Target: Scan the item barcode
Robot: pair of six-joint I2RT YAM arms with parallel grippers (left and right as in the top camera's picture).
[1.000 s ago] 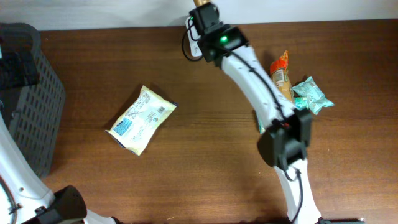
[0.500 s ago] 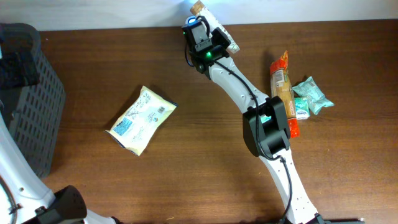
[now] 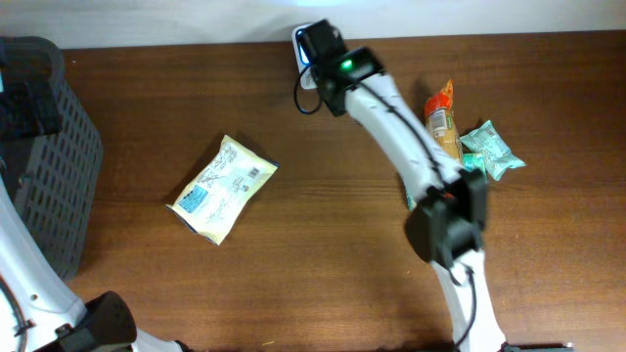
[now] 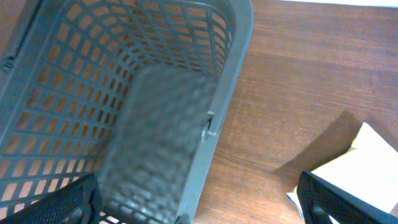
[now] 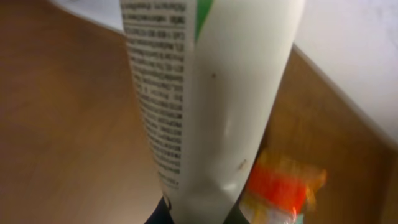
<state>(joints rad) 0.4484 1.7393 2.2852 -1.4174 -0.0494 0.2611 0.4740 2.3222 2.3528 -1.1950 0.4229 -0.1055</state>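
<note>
Taking the overhead view as the dial, with twelve at the far edge of the table [image 3: 323, 244], the white left arm [image 3: 29, 284] rises at about seven o'clock, nearest the robot. The right arm [image 3: 460, 284] starts at about five. The left gripper [image 4: 196, 186] hangs over the basket [image 3: 54, 147] at nine o'clock with its jaws wide apart and nothing between them. Its camera looks down into the grey lattice, where a blurred grey block shows that I cannot identify. Just beside the basket, towards the centre at about eight o'clock, a pale pouch [image 3: 223, 186] with a blue label lies flat on the wood, apart from everything else. At two o'clock lie an orange-topped packet [image 3: 445, 122] and a teal packet [image 3: 492, 149], touching each other. The right arm passes just beside them on its way across the table. At twelve o'clock, by the far edge, the right gripper [image 5: 196, 216] is clamped on the base of the tube [image 5: 211, 93]. The tube is white with a green patch, and a column of small black print faces the wrist camera. It points away from the gripper, with the orange-topped packet showing past its right side.
</note>
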